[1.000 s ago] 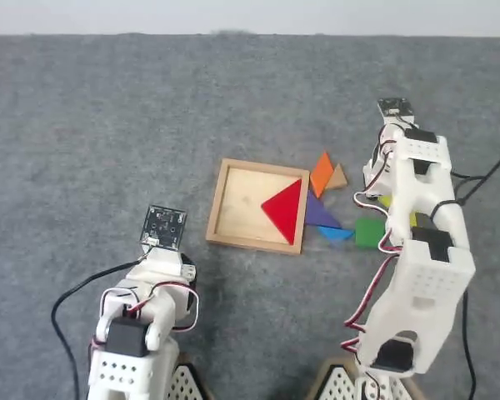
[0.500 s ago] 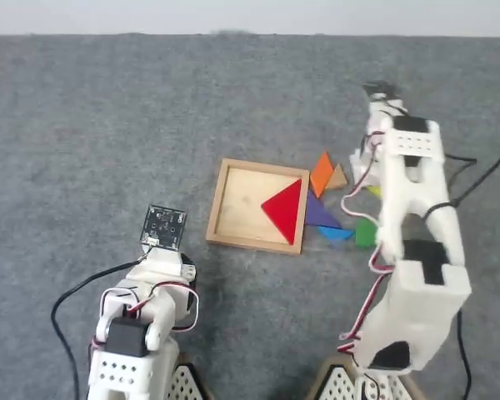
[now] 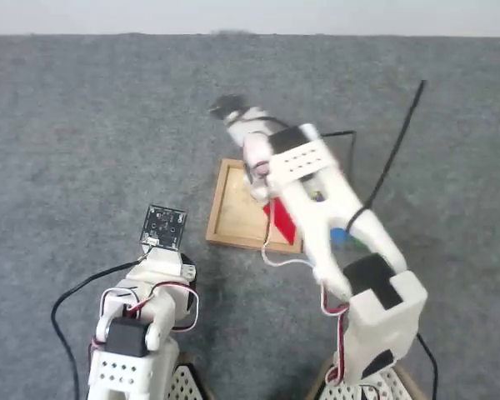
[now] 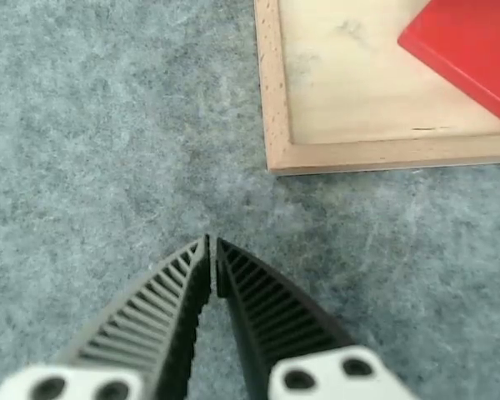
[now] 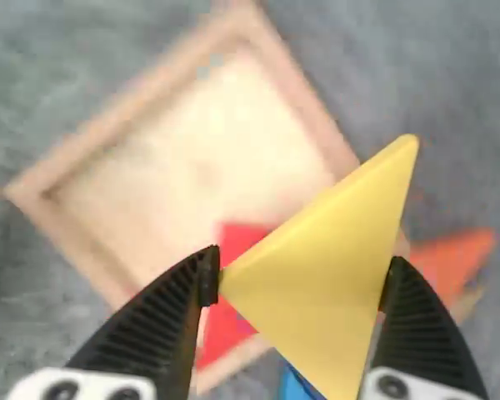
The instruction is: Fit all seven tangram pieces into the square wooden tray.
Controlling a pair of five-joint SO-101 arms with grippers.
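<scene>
As tray point(image 5: 183, 167) lies below, right gripper point(image 5: 300, 277) (closed) pinches yellow triangle point(image 5: 332, 268).

High view downward; both wrist views near, sharing tray point(image 4: 383, 154)

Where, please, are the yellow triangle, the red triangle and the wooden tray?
yellow triangle point(image 5: 325, 275), right wrist view, middle of its face
red triangle point(image 4: 471, 46), left wrist view, middle of its visible face
wooden tray point(image 4: 267, 92), left wrist view, side rim
</scene>
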